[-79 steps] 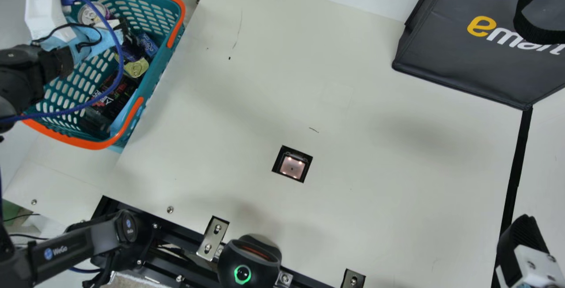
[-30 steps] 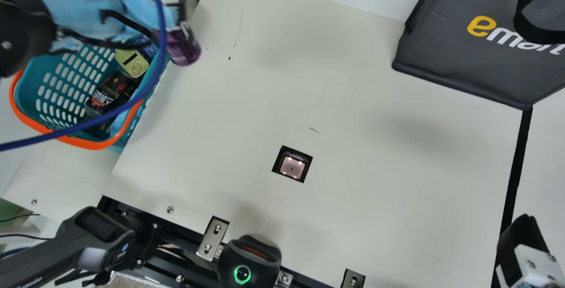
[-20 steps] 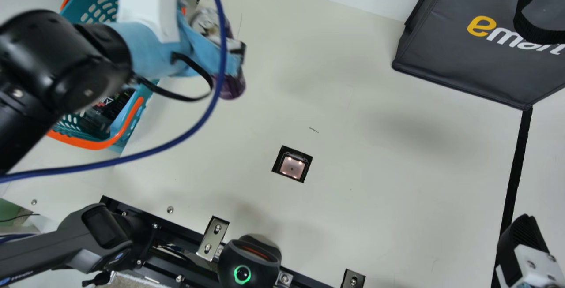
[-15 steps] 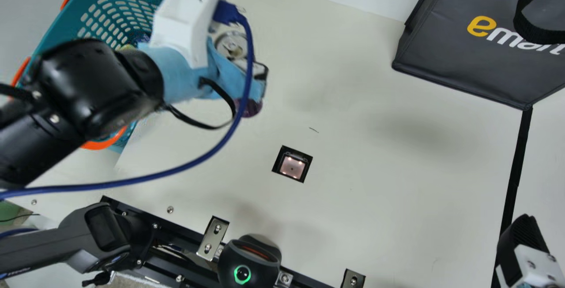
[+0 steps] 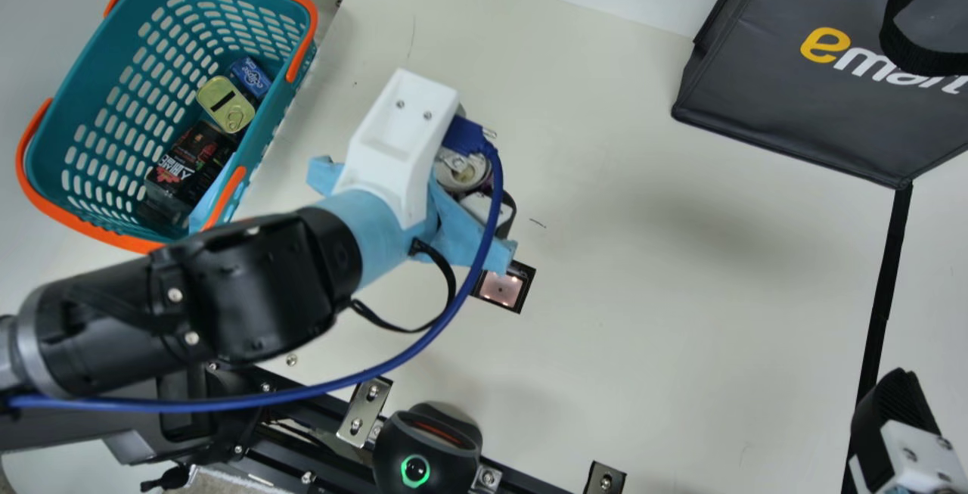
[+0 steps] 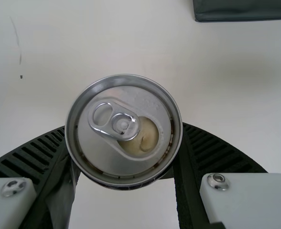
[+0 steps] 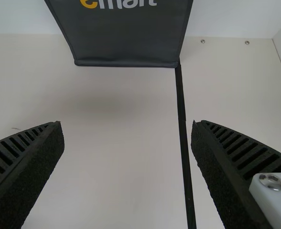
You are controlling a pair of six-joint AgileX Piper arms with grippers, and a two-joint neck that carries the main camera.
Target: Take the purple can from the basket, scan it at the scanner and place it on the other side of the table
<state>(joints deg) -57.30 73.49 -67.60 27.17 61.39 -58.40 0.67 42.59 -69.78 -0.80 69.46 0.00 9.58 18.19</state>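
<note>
Your left hand (image 5: 484, 206) swings from basket (image 5: 97, 53) toward scanner (image 5: 501, 291), clamped on the purple can (image 6: 90, 143); your right hand (image 5: 896, 402) gapes.

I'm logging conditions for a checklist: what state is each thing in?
Purple can: gripped, mouth apparently open, tab attached
Left gripper: closed on the can
Right gripper: open, empty
Scanner window: lit
Basket: upright, holding goods
Basket handles: folded down
Green ring: lit
</note>
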